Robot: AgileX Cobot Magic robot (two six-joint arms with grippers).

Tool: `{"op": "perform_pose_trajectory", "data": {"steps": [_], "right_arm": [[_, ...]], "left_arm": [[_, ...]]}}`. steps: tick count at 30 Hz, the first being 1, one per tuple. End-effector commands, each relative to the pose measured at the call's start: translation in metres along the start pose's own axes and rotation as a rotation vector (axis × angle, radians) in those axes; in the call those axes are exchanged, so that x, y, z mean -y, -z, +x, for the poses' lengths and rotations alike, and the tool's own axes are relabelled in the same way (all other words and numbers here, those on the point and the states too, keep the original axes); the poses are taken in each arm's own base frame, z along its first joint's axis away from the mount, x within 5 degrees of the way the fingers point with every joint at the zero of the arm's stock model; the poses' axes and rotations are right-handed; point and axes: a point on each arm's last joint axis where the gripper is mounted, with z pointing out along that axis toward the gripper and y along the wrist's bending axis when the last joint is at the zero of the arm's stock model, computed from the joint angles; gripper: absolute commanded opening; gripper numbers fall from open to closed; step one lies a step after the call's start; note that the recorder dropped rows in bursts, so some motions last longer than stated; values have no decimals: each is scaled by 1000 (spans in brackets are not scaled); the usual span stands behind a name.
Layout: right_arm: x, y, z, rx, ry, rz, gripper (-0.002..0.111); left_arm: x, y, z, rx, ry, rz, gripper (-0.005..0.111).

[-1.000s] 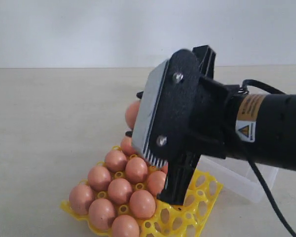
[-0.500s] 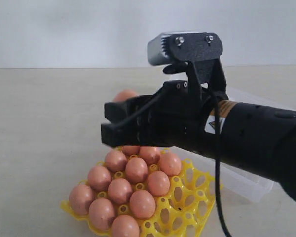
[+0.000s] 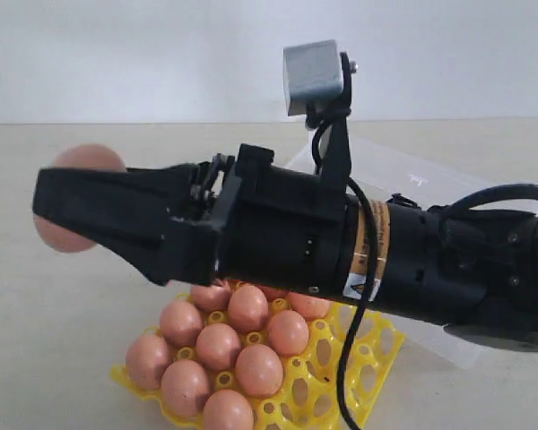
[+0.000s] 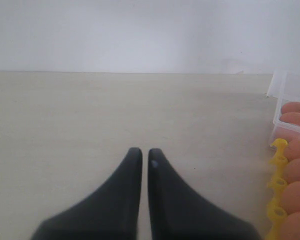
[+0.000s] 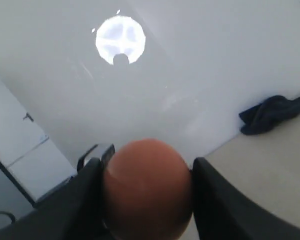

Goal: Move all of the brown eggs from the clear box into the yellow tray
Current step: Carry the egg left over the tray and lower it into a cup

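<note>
Right hand [image 3: 61,202] with brown egg [image 3: 90,159], now farther left; higher than yellow tray [image 3: 377,345]

The right arm [image 3: 448,269] is a fat black tube across the middle of the frame, with a gold ring [image 3: 369,237] and a small sticker [image 3: 363,288]. At the top is a grey box [image 3: 314,76] on a black bracket. A thin black cable [image 3: 351,358] hangs down. The left gripper [image 4: 145,156] has two smooth, curved black fingers [image 4: 112,205]
</note>
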Motion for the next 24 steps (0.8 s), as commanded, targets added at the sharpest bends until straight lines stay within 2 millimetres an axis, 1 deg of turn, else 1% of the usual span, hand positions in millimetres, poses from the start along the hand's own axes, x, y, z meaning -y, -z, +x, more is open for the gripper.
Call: {"op": "perform_pose_trajectory", "data": {"steps": [1, 4, 6, 8, 11, 14, 15, 19, 21, 24], "right_arm": [[16, 17, -4, -109, 69, -1, 0], [29, 33, -9, -177, 86, 32, 0], [35, 43, -8, -255, 92, 34, 0], [36, 52, 1, -387, 82, 10, 0], [32, 62, 17, -600, 67, -47, 0], [32, 70, 27, -740, 100, -67, 0], [34, 72, 29, -770, 119, -46, 0], [50, 74, 31, -798, 177, 108, 0], [53, 72, 37, -820, 174, 123, 0], [51, 65, 51, -864, 151, 81, 0]], "left_arm": [[0, 0, 1, 4, -3, 4, 4], [0, 0, 1, 6, -3, 4, 4], [0, 0, 1, 6, -3, 4, 4], [0, 0, 1, 6, -3, 4, 4], [0, 0, 1, 6, -3, 4, 4], [0, 0, 1, 6, -3, 4, 4], [0, 0, 1, 6, -3, 4, 4], [0, 0, 1, 6, -3, 4, 4], [0, 0, 1, 6, -3, 4, 4], [0, 0, 1, 6, -3, 4, 4]]}}
